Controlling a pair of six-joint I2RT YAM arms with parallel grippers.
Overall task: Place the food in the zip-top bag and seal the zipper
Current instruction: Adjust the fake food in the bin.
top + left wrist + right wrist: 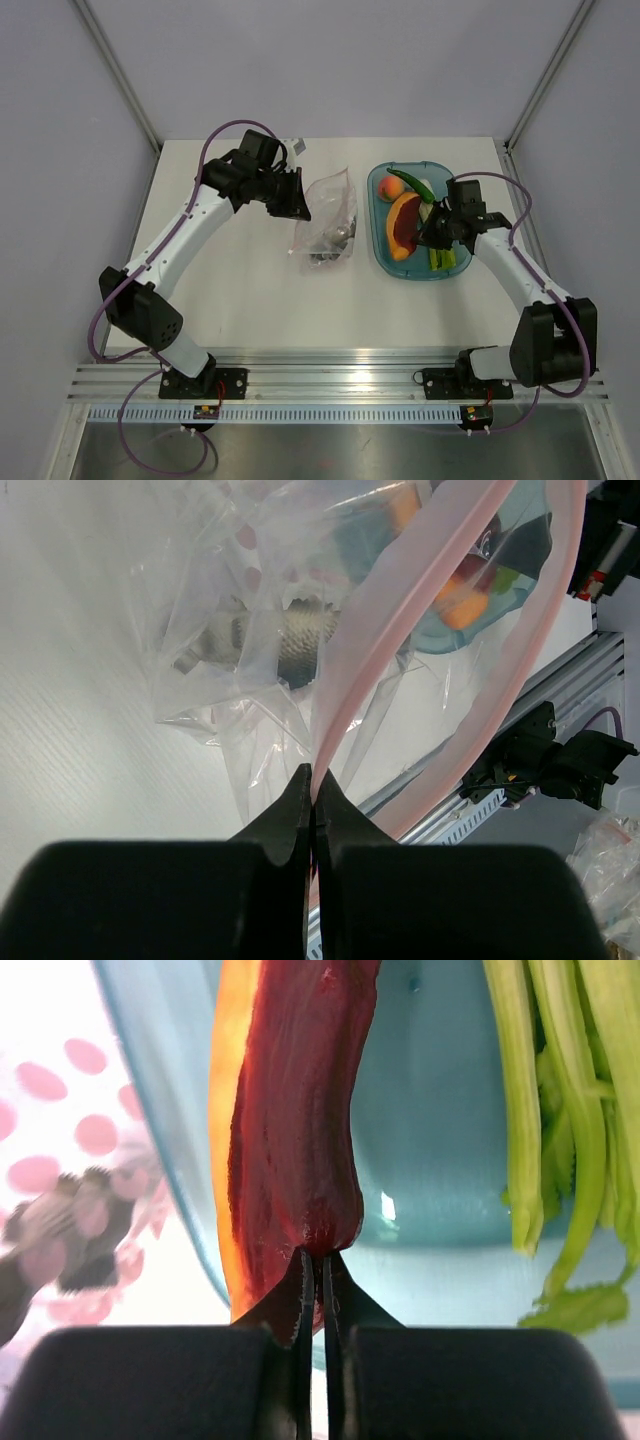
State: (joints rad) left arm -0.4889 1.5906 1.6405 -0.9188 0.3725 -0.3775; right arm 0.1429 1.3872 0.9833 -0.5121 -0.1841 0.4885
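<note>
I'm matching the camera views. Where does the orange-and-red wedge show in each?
Top external: wedge right of centre, lying in the teal tray.
Left wrist: not clear; only blurred orange patches through the zip-top bag.
Right wrist: wedge fills the centre, its end at the right claw's tips.
Shared landmark: the teal tray.

You see the zip-top bag (200, 540) as thin clear plastic, crinkled and shiny, and its zipper (395, 605) as a smooth pinkish strip. The teal tray (430, 1160) looks like glossy plastic. The orange-and-red wedge (295, 1110) shines, the green stalks (515, 1110) are ribbed, and the white table (70, 730) is matt and finely textured.
</note>
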